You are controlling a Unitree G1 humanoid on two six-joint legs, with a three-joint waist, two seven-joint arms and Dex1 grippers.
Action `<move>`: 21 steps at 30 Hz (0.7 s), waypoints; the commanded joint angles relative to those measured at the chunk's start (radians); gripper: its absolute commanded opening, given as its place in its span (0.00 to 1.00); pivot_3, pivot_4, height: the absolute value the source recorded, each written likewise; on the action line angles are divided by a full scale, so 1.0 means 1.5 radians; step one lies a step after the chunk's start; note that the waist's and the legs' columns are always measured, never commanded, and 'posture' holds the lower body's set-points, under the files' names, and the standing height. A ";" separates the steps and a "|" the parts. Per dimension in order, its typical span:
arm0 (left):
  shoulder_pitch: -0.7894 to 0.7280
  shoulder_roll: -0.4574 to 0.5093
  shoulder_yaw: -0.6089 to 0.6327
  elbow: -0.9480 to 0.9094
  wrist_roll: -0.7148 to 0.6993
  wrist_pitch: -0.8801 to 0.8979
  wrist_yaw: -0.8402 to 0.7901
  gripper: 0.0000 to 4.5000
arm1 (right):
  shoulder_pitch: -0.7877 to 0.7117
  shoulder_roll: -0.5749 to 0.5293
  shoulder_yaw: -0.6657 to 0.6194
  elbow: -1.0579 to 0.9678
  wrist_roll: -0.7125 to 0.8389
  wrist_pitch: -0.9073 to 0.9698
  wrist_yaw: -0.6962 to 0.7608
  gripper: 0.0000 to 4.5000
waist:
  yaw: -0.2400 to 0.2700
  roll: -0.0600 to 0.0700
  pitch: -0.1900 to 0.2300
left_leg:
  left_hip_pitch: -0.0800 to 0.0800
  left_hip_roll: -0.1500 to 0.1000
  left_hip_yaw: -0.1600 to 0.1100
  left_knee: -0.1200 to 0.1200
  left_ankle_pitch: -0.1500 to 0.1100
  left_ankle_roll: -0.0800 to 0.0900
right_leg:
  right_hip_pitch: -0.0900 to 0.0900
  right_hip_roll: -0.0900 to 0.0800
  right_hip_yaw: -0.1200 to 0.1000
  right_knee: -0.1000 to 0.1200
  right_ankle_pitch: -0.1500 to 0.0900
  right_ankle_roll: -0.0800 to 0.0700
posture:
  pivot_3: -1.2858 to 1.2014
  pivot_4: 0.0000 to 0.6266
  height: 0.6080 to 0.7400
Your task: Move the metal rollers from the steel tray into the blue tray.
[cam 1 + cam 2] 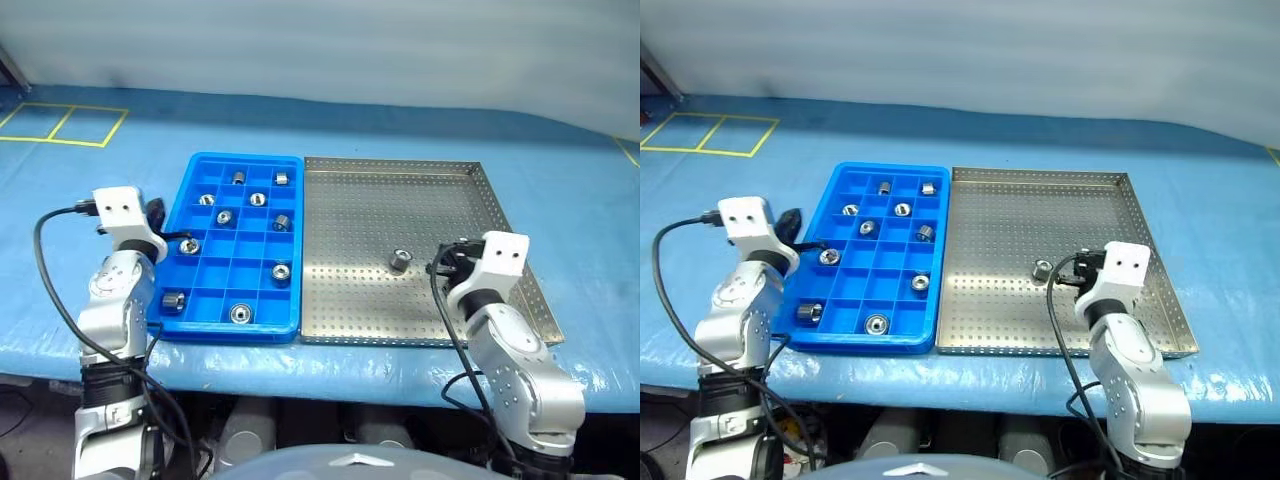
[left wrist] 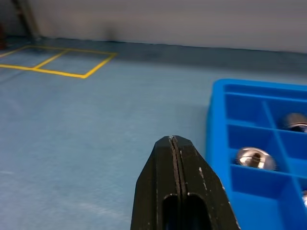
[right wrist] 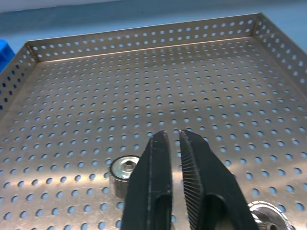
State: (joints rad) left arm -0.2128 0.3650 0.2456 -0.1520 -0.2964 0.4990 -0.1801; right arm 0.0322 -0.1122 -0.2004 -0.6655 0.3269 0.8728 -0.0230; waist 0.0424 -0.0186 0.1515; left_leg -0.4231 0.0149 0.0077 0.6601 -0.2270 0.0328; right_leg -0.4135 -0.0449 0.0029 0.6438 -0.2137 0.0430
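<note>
In the blue tray [image 1: 236,245] lie ten metal rollers [image 1: 240,313].

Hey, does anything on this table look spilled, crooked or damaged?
Nothing stands out. The blue tray and the steel tray sit squarely side by side, and the metal rollers all lie inside one tray or the other. One roller in the blue tray's near left corner seems tipped on its side.

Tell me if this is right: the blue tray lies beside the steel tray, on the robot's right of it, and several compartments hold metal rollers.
Not quite. The blue tray lies on the robot's left of the steel tray, as the left eye view shows. The rest holds: the two lie side by side, and several compartments hold metal rollers.
</note>
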 commanded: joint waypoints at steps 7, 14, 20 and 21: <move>0.040 0.072 -0.112 -0.154 -0.061 0.070 -0.183 0.73 | -0.046 -0.019 0.028 0.041 0.000 0.026 0.024 0.79 | 0.001 0.001 0.001 | 0.000 0.000 0.000 0.000 0.000 0.000 | 0.000 0.000 0.000 0.000 0.000 0.000 | 0.59 0.24 1.00; 0.041 0.091 -0.166 -0.206 -0.104 0.100 -0.266 0.99 | -0.072 -0.009 0.036 0.109 -0.020 -0.012 0.023 1.00 | 0.001 0.002 0.001 | 0.000 0.000 0.000 -0.001 0.000 0.000 | -0.001 0.000 0.000 0.000 -0.001 0.000 | 0.59 0.24 1.00; 0.028 0.086 -0.180 -0.219 -0.125 0.112 -0.287 0.99 | -0.089 0.003 0.047 0.177 -0.051 -0.054 0.012 1.00 | 0.001 0.002 0.001 | 0.000 0.000 0.000 -0.001 0.000 0.000 | -0.001 0.000 0.000 0.000 -0.001 0.001 | 0.59 0.24 1.00; 0.027 0.086 -0.181 -0.221 -0.125 0.110 -0.291 0.99 | -0.090 0.006 0.046 0.188 -0.057 -0.062 0.007 1.00 | 0.001 0.003 0.002 | 0.000 0.000 0.000 -0.001 0.000 0.000 | -0.001 0.000 0.000 0.000 -0.002 0.002 | 0.59 0.24 1.00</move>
State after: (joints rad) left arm -0.1559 0.4924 -0.0229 -0.4363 -0.4623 0.6688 -0.6013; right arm -0.0900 -0.1077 -0.1263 -0.3844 0.2537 0.8190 -0.0023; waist 0.0441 -0.0148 0.1538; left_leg -0.4231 0.0149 0.0082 0.6588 -0.2270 0.0331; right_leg -0.4145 -0.0442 0.0035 0.6436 -0.2168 0.0467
